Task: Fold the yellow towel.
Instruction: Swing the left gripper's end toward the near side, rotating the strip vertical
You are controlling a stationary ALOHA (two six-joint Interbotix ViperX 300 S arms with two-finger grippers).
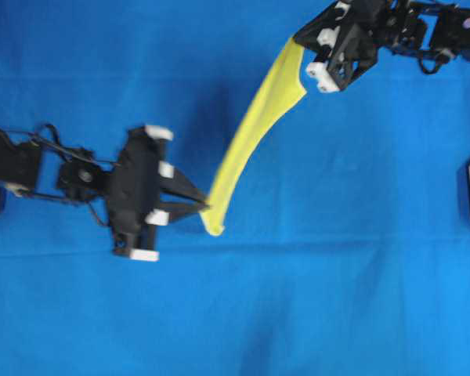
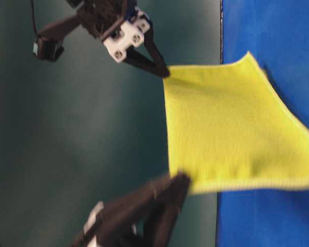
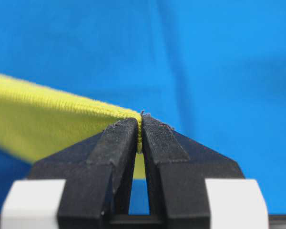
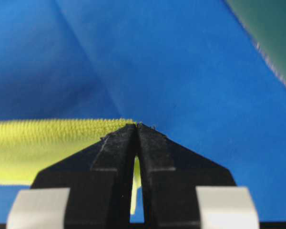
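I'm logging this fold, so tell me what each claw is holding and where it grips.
Both hold the yellow towel, each pinching one corner: the left claw on one, the right claw on the other, with the towel hanging between them.

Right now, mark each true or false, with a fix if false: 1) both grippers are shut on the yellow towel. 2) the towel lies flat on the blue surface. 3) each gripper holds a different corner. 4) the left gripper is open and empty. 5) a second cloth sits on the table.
1) True. The left gripper and the right gripper are each shut on the yellow towel.
2) False. It is lifted and hangs stretched between the two grippers, above the blue surface.
3) True. The table-level view shows one gripper at each of two neighbouring corners.
4) False. Its jaws are closed on the towel's hem in the left wrist view.
5) False. Only the yellow towel shows.
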